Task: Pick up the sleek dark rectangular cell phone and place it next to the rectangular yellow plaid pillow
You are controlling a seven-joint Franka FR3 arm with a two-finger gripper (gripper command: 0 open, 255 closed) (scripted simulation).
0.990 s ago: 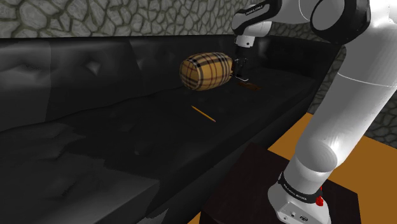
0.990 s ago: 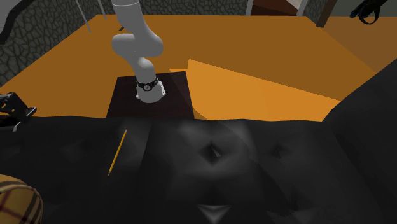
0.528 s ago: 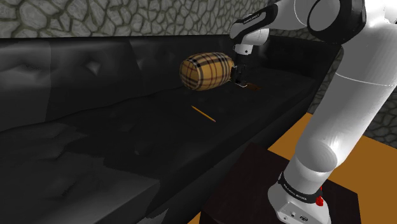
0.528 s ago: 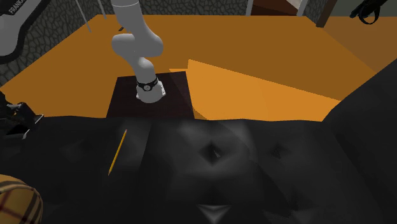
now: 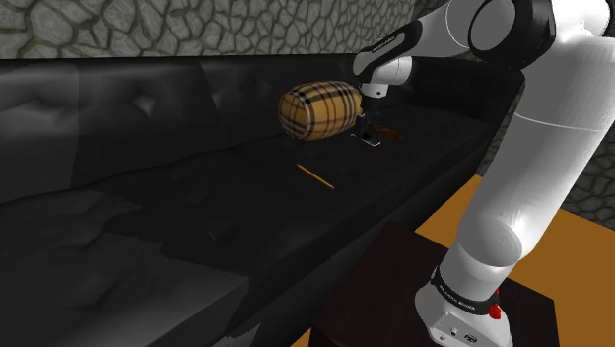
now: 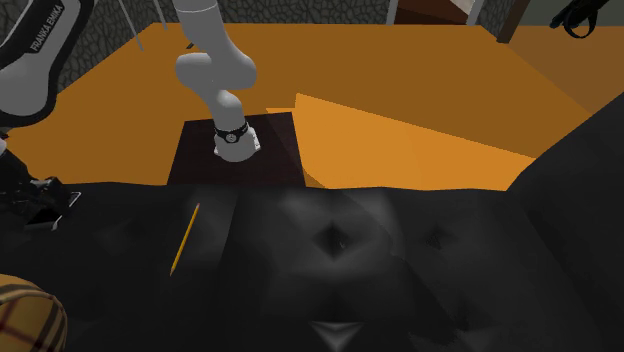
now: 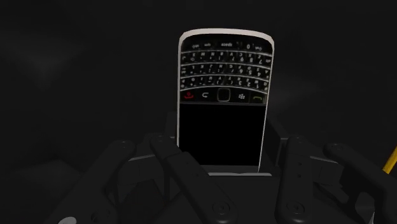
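The cell phone is dark with a light rim, a small keyboard and a black screen. My gripper is shut on it, one black finger against each long side of its lower half. In the shoulder view the gripper hangs low over the black sofa seat, just beside the yellow plaid pillow, which looks like a roll. The phone is at or just above the seat. In the second exterior view the gripper and the phone are at the left edge, above the pillow.
A thin yellow pencil lies on the seat in front of the pillow, also visible as the pencil. A small brown object lies just past the gripper. The sofa's backrest rises behind the pillow. The dark stand sits on an orange floor.
The gripper has come down toward the seat beside the pillow, carrying the phone. In the second exterior view the arm has swung in from the left edge.
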